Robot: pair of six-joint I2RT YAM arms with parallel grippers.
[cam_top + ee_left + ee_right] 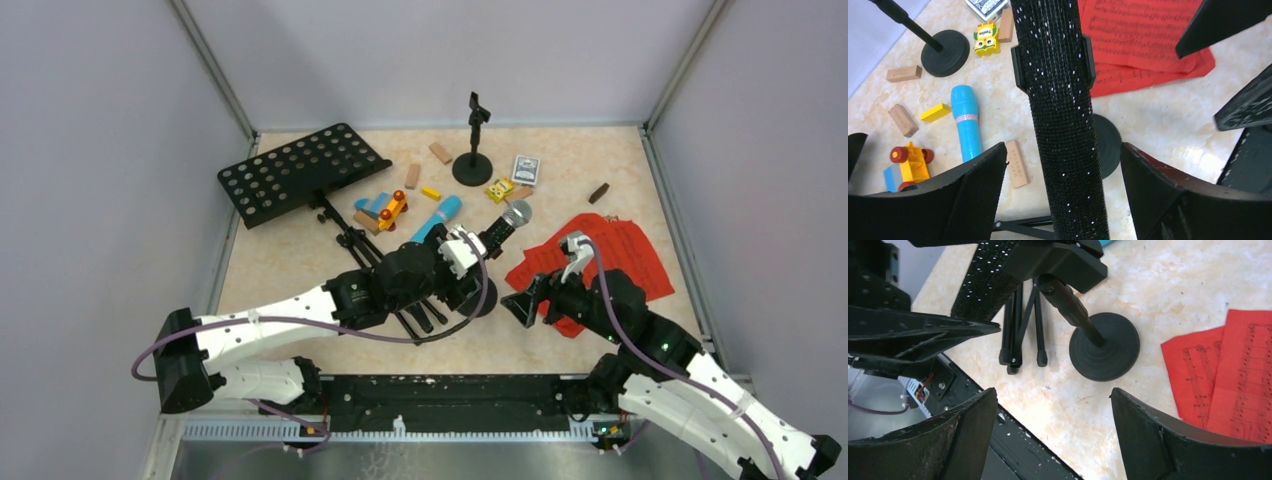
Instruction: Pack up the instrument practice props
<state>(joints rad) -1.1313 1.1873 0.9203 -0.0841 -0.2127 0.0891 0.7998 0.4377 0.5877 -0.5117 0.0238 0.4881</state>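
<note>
Mic [1060,100]: rigid, light, likely slick; clipped in holder [1104,347]. Grip mid-barrel, beside clip. Left end effector [1063,160] spread astride barrel, untouching; right end effector [1053,397] spread, empty.

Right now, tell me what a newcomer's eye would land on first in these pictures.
The red sheet-music pages jump out first, spread on the right side of the table. At centre, the black silver-headed microphone sits clipped in a round-based mic holder, with the left pincer open astride its body. The black hole-punched music desk lies at the far left, its legs pointing toward the middle.
</note>
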